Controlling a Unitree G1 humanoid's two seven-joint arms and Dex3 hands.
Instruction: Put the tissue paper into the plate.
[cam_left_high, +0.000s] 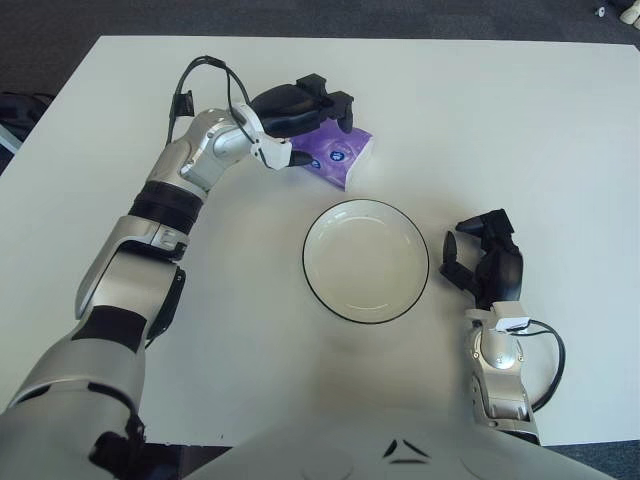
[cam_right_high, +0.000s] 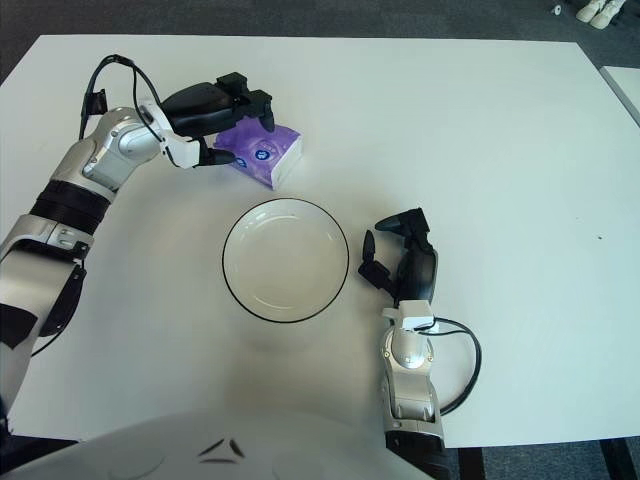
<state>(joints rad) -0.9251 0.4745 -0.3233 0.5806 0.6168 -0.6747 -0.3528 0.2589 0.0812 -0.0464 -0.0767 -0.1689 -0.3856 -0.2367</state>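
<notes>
Tissue: purple plastic-wrapped tissue pack (cam_left_high: 335, 158) lies toward the table's (cam_left_high: 520, 120) far edge, beyond the white black-rimmed plate (cam_left_high: 366, 260).
Left hand (cam_left_high: 300, 118): I have fingers spread around it, ready to grasp.
Right hand (cam_left_high: 487, 262): idle beside the plate, loosely open.

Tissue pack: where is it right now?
The tissue pack lies on the table, just beyond the plate, with the left hand opening around it.

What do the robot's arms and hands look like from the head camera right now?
Both arms are silver-grey metal segments with black joint bands. The left hand and right hand are black with three thick fingers. A small white block sits at each wrist. A black cable loops above the left forearm, and another curls beside the right forearm.
</notes>
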